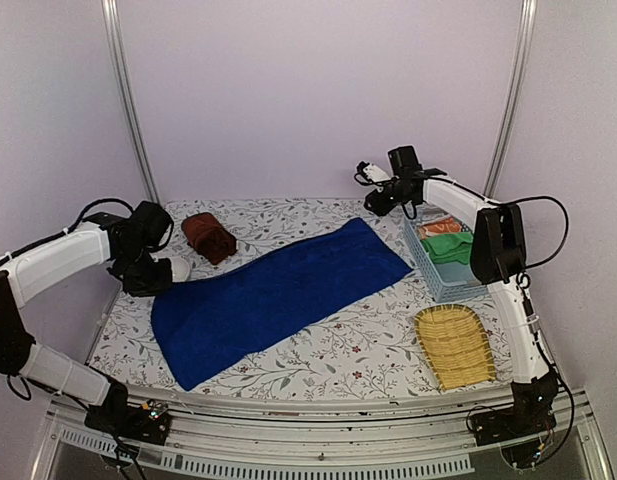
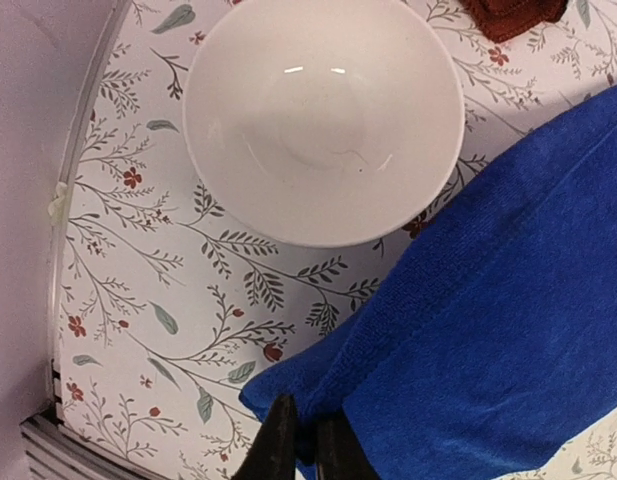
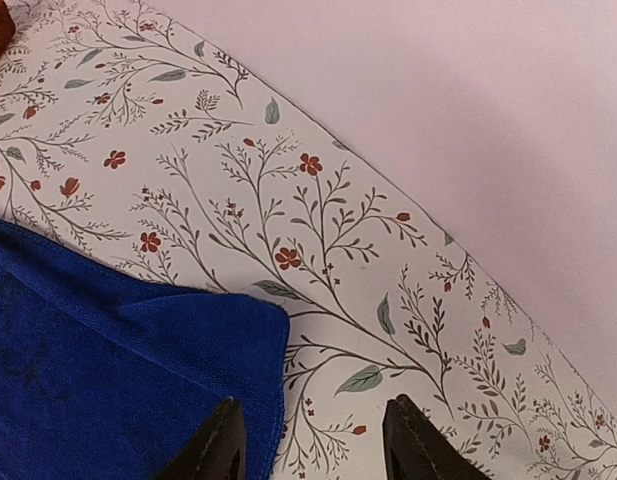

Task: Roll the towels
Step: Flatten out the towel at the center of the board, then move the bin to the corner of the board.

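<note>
The royal blue towel point(image 1: 278, 295) lies spread flat, slanting across the middle of the table. The reddish-brown towel point(image 1: 208, 237) sits as a rolled bundle at the back left; its edge shows in the left wrist view point(image 2: 508, 12). My left gripper point(image 2: 306, 450) is at the blue towel's point(image 2: 508, 300) far-left corner, its fingers nearly together with a fold of the cloth pinched between them. Above the towel's far right corner point(image 3: 218, 350), my right gripper point(image 3: 313, 445) stands open with only the tablecloth between its fingers.
A white bowl point(image 2: 323, 115) stands just beyond the left gripper, close to the table's left edge. A blue basket point(image 1: 438, 275) with green and orange-red cloths stands at the right. In front of it lies a yellow woven tray point(image 1: 455, 345).
</note>
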